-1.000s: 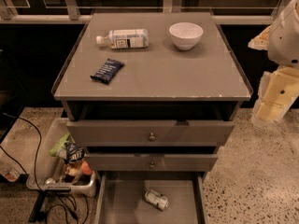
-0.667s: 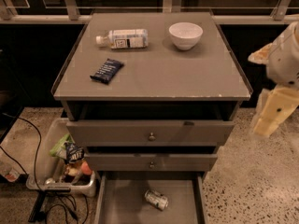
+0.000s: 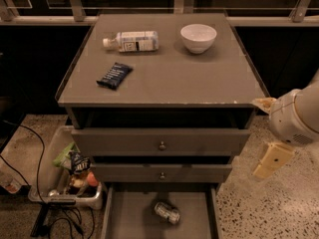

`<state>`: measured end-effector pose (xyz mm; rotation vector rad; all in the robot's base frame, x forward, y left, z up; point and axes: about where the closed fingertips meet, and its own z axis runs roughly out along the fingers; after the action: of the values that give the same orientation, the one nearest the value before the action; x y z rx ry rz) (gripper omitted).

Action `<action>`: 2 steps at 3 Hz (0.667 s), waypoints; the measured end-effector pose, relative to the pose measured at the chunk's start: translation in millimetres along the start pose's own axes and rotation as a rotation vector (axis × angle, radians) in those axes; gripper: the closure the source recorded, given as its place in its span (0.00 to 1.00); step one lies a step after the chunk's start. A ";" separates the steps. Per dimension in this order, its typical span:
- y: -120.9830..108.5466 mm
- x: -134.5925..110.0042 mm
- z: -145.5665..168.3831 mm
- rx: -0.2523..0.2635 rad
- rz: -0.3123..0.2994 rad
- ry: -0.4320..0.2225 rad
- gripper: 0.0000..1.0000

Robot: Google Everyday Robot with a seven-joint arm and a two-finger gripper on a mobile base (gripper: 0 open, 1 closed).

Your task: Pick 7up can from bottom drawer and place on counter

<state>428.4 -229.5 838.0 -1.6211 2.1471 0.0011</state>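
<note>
The 7up can (image 3: 166,212) lies on its side on the floor of the open bottom drawer (image 3: 124,218), near the middle. The counter (image 3: 169,78) is the grey cabinet top above it. My gripper (image 3: 271,159) hangs in the air to the right of the cabinet, at about the height of the counter. It is well above and to the right of the can and holds nothing that I can see. Part of my arm (image 3: 298,116) sits just off the counter's front right corner.
On the counter lie a clear plastic bottle (image 3: 132,41), a white bowl (image 3: 198,37) and a dark snack packet (image 3: 114,75). Two closed drawers with knobs (image 3: 162,145) sit above the open one. A bin of clutter (image 3: 70,173) and cables stand on the floor at left.
My arm and gripper have moved down along the cabinet's right side, from well above the counter to about counter height. The can and the things on the counter have not moved.
</note>
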 end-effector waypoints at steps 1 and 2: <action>0.6 -0.1 -0.3 -0.002 0.000 0.001 0.00; 11.4 -7.6 8.7 -0.016 -0.030 -0.011 0.00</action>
<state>422.6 -216.7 829.8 -1.6581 2.1195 0.0178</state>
